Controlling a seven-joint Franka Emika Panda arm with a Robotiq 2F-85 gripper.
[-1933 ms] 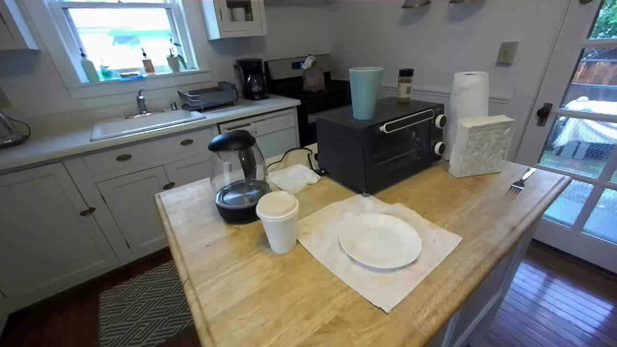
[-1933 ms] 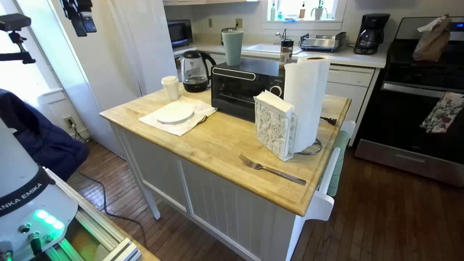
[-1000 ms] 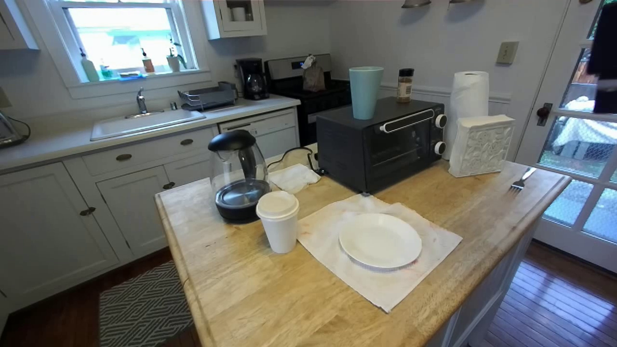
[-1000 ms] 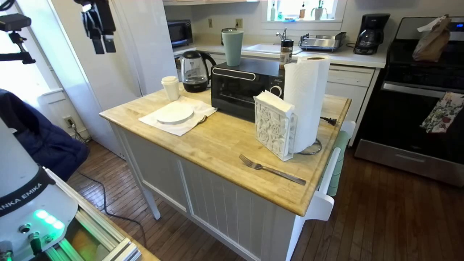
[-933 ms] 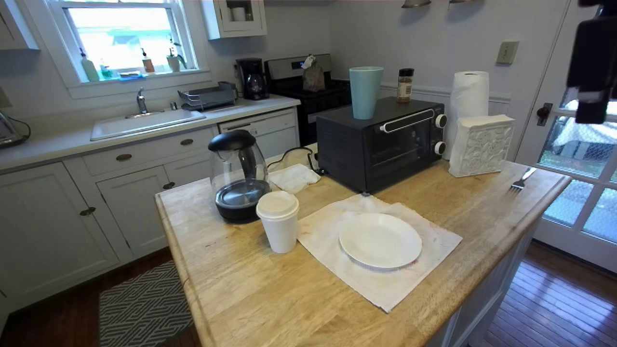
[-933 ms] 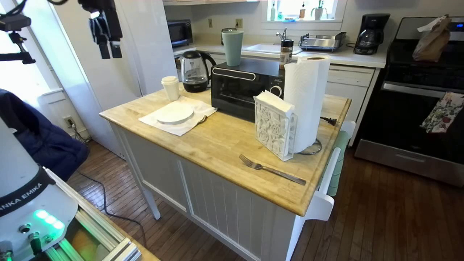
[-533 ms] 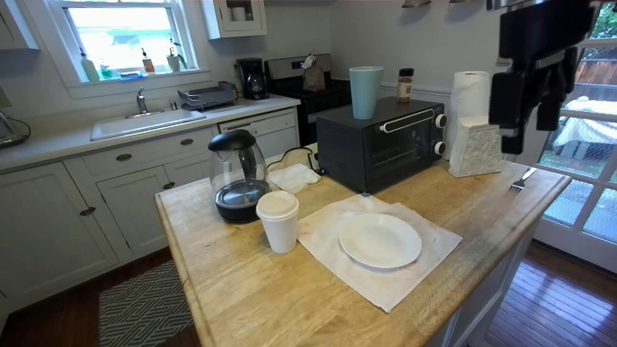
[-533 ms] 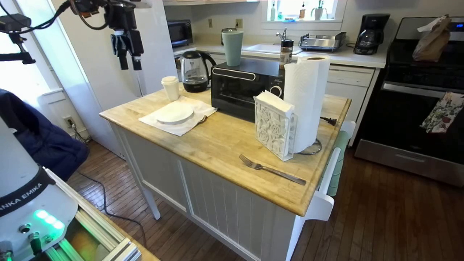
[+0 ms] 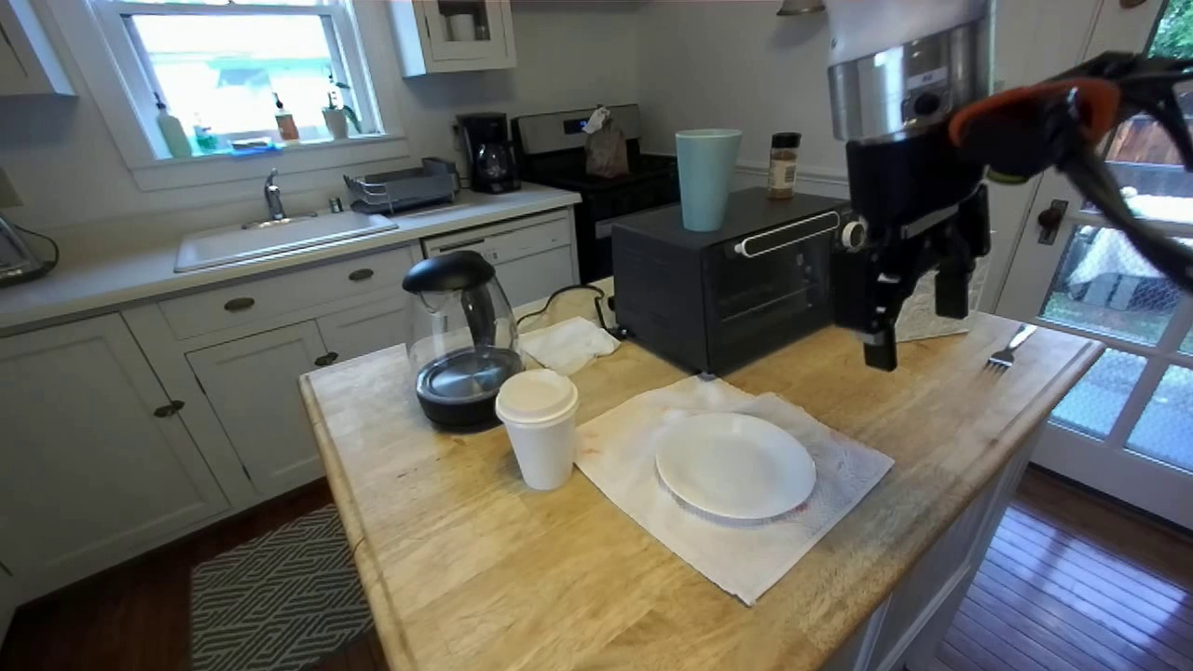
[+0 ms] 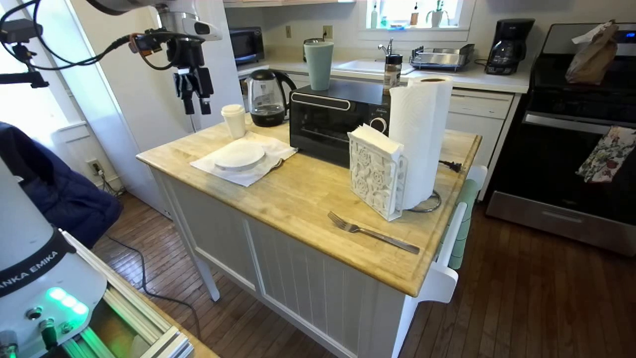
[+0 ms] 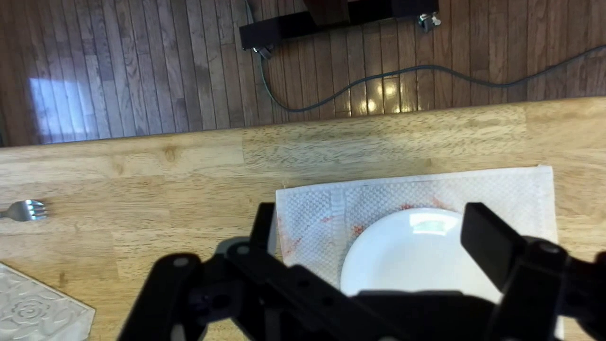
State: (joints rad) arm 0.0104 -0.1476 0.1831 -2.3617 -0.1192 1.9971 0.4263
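Note:
My gripper is open and empty, fingers pointing down, in the air above the wooden island top. It also shows in both exterior views and in the wrist view. In the wrist view a white plate shows between the fingers, well below them. The plate lies on a white paper towel sheet with red marks. In both exterior views a white lidded cup stands upright beside the sheet. A glass kettle stands behind the cup. The gripper touches nothing.
A black toaster oven bears a teal cup and a spice jar. A napkin holder, a paper towel roll and a fork are at the island's far end. A crumpled napkin lies by the kettle.
The arm has swung in over the island and come lower, nearer the plate. The gripper is open. The things on the island have not moved.

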